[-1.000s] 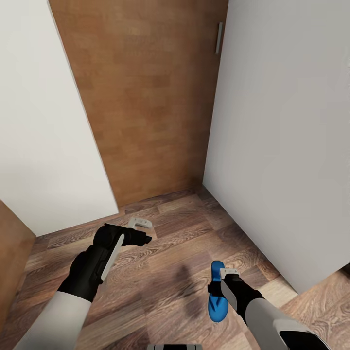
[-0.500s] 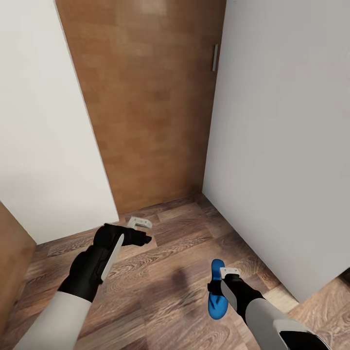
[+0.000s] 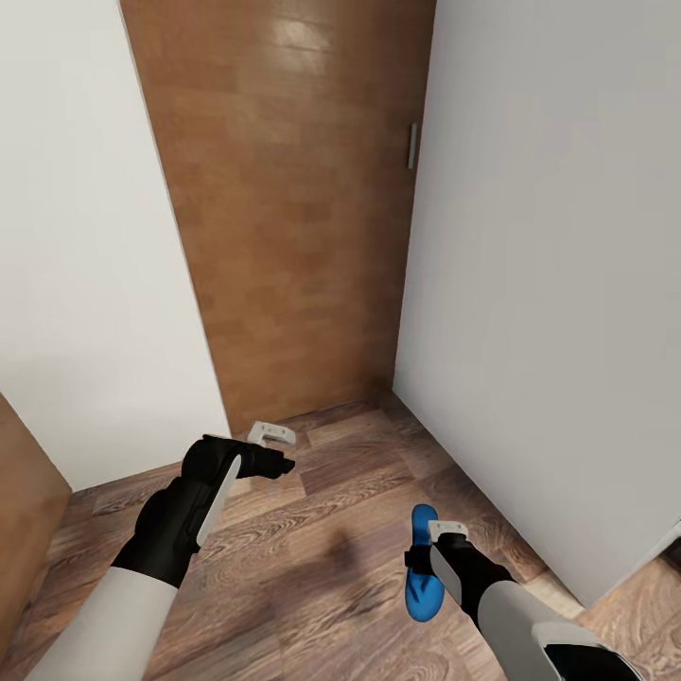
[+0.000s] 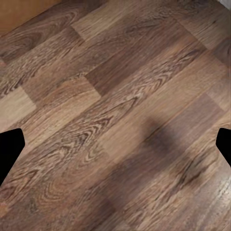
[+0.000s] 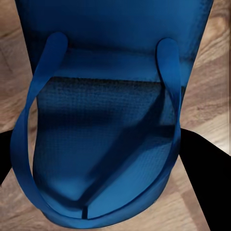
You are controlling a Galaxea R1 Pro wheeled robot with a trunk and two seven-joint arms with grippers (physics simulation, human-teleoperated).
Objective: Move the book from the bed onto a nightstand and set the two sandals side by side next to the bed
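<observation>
Whole head view shifted over the last second: door handle (image 3: 412, 146) lower in frame, wood door (image 3: 293, 218) and white walls (image 3: 558, 284) slid down too, arms fixed in the picture, so camera tilted up rather than anything on the floor moving. Judged as transit with one sandal (image 3: 422, 566) in hand, facing the shut door at 12 o'clock; bed, book and nightstand not in sight, second sandal likewise, so most of the task looks undone. Right claw (image 3: 445, 532) at 5 o'clock, clamped on the sandal, dark fingers (image 5: 202, 168) flanking the sole in the right wrist view. Left claw (image 3: 274, 435) at 9 o'clock of the right one, spread apart and empty, black fingertips (image 4: 9, 149) wide over bare floor (image 4: 115, 115). Sandal: bright blue, flat, finely pebbled sole, thin smooth looping straps (image 5: 29, 120), likely flexible and prone to sag from a pinch. Floor: brown planks with bold swirling grain, slight sheen. Door: warm, slightly glossy, blocky wood pattern with a slim grey metal handle. Walls plain and smooth.
</observation>
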